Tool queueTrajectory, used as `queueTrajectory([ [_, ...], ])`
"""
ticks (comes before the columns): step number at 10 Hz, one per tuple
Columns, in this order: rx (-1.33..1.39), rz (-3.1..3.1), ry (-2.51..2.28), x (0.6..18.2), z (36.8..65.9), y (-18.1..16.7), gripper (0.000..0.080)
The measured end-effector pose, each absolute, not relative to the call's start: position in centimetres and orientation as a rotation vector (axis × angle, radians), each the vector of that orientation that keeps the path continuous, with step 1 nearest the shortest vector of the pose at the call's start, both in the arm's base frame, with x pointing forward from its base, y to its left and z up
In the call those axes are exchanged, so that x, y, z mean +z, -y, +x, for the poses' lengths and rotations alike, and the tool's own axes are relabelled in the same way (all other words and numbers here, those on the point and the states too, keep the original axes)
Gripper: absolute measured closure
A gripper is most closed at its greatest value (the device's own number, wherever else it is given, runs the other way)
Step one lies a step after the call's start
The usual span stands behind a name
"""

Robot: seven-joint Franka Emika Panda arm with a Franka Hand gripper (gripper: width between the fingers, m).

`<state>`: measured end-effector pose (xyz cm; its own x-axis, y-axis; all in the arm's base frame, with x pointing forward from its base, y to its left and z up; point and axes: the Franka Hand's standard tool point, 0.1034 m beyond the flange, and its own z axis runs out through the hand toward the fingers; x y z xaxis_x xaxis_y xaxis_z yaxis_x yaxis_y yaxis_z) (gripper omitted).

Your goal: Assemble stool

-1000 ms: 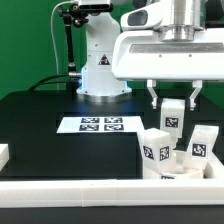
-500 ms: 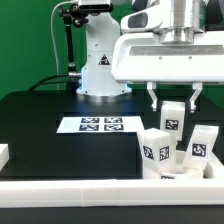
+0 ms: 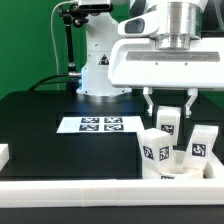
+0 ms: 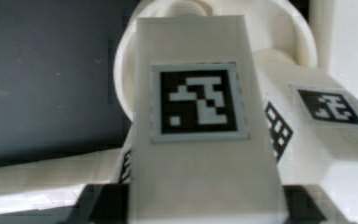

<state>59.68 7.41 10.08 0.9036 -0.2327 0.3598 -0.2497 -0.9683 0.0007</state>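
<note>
In the exterior view, my gripper (image 3: pixel 169 110) hangs at about 3 o'clock, its fingers (image 3: pixel 150 103) on either side of an upright stool leg (image 3: pixel 168 124). That leg's lower end is hidden behind a second leg (image 3: pixel 155 152) at 4 o'clock. A third leg (image 3: pixel 198 148) stands just beside the second, towards 3 o'clock. The marker board (image 3: pixel 98 125) lies flat on the black table (image 3: pixel 40 120) near the centre, well apart from the legs. A long white rim bar (image 3: pixel 90 190) runs across 6 o'clock.

In the wrist view, the gripper (image 4: pixel 202 200) is clenched on the stool leg (image 4: pixel 197 100), dark pads (image 4: pixel 108 200) flush against its sides, tag facing the camera. A neighbouring tagged block (image 4: pixel 330 105) sits close behind it; I cannot tell whether they touch.
</note>
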Motion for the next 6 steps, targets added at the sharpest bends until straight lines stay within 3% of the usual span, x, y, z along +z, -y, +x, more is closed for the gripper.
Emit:
queueTrajectory([
  [6, 0.639, 3.006, 0.356, 9.42, 59.84, -7.60, 0.0459],
])
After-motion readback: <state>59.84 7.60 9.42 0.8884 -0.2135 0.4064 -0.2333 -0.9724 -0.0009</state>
